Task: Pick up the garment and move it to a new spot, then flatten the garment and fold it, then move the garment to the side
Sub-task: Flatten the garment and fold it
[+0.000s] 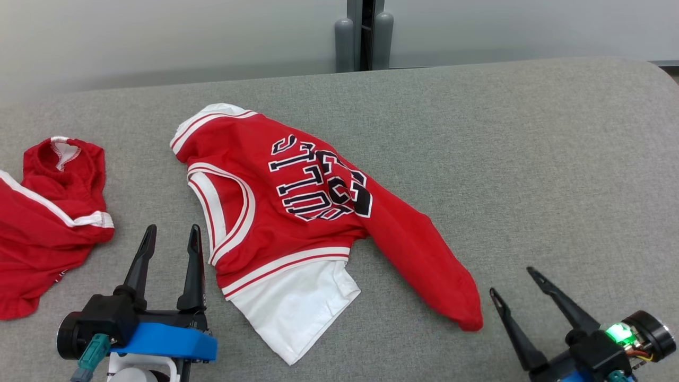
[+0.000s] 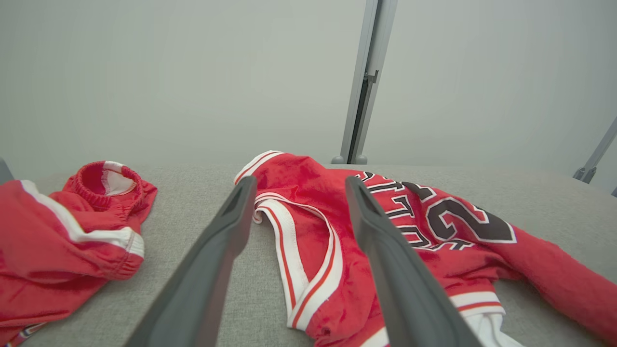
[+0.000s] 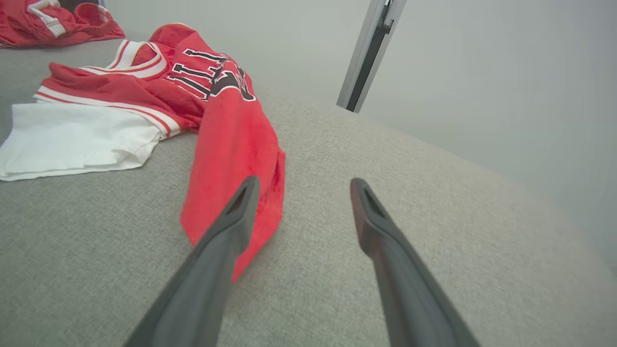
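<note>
My left pincer (image 1: 173, 228) is spread wide and holds nothing. The red jersey (image 1: 297, 212) lies on the grey table (image 1: 530, 159), just to its right. My right pincer (image 1: 511, 280) is spread too, empty, with the jersey's red end just left of it.

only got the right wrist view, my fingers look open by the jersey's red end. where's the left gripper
Observer: The left gripper sits open just left of the jersey, beside its neckline trim, holding nothing.
Operator: anything on its other side
Observer: A second red garment lies crumpled further left, apart from the jersey.
Operator: am i touching cloth
Observer: Head view shows grey surface between the right gripper and the jersey's red end.
</note>
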Tool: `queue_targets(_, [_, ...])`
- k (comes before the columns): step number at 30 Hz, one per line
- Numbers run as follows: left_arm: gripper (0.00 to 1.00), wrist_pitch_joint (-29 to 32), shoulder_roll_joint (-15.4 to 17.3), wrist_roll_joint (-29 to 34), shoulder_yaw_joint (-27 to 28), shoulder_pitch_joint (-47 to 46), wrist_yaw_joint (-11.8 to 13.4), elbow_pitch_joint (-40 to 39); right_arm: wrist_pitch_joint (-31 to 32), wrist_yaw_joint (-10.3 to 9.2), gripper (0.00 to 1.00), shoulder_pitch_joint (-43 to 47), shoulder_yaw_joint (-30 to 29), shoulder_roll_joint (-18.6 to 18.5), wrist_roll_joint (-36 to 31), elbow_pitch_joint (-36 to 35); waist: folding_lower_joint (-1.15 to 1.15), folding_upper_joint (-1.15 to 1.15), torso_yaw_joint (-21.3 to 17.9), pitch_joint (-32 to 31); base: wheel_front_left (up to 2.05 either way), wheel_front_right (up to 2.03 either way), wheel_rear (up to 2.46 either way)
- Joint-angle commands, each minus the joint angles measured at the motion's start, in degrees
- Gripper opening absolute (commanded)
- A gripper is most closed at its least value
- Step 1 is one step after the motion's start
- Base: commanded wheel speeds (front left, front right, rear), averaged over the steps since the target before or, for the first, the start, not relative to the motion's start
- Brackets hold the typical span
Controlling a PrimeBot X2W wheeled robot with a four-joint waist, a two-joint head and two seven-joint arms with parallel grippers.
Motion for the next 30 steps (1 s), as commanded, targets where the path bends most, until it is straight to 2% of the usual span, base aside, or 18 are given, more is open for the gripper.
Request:
queue_targets(1, [1.00, -0.17, 0.21, 0.15, 0.24, 0.41, -0.15, 0.08, -0.04, -0.04, 1.00, -0.05, -1.34, 0.04, 0.65, -1.82, 0.00, 0.00, 0.03, -0.19, 0.00, 0.00, 0.00])
queue_targets(7, [1.00, -0.17, 0.20, 0.47, 0.26, 0.08, -0.34, -0.29, -0.04, -0.04, 1.00, -4.69, -4.91, 0.37, 0.69, -5.73, 0.00, 0.00, 0.40, 0.23, 0.00, 0.00, 0.00])
queue_targets(11, [1.00, -0.17, 0.20, 0.70, 0.25, -0.80, -0.44, -0.52, -0.04, -0.04, 1.00, -11.29, -4.38, -0.09, 0.24, -4.09, 0.00, 0.00, 0.93, 1.40, 0.00, 0.00, 0.00])
queue_targets(18, [1.00, -0.17, 0.20, 0.44, -0.54, -2.35, -0.43, -0.25, -0.04, -0.04, 1.00, -23.67, -0.39, 0.99, -0.55, 7.71, 0.00, 0.00, 3.06, 3.11, 0.00, 0.00, 0.00])
queue_targets(19, [1.00, -0.17, 0.20, 0.44, -0.54, -2.35, -0.43, -0.25, -0.04, -0.04, 1.00, -23.67, -0.39, 0.99, -0.55, 7.71, 0.00, 0.00, 3.06, 3.11, 0.00, 0.00, 0.00])
queue_targets(21, [1.00, -0.17, 0.20, 0.01, -1.02, -2.97, -0.22, -0.17, 0.34, -0.04, 1.00, -27.62, 2.31, 1.40, -0.39, 14.76, 0.00, 0.00, 4.41, 3.66, 0.00, 0.00, 0.00])
queue_targets(22, [1.00, -0.17, 0.20, 0.01, -1.02, -2.97, -0.22, -0.17, 0.34, -0.04, 1.00, -27.62, 2.31, 1.40, -0.39, 14.76, 0.00, 0.00, 4.41, 3.66, 0.00, 0.00, 0.00])
queue_targets(30, [1.00, -0.17, 0.20, -0.89, -1.62, -3.63, 0.35, -0.38, 2.87, -0.04, 1.00, -33.13, 9.68, 1.60, 2.60, 29.87, 0.00, 0.00, 7.23, 5.30, 0.00, 0.00, 0.00])
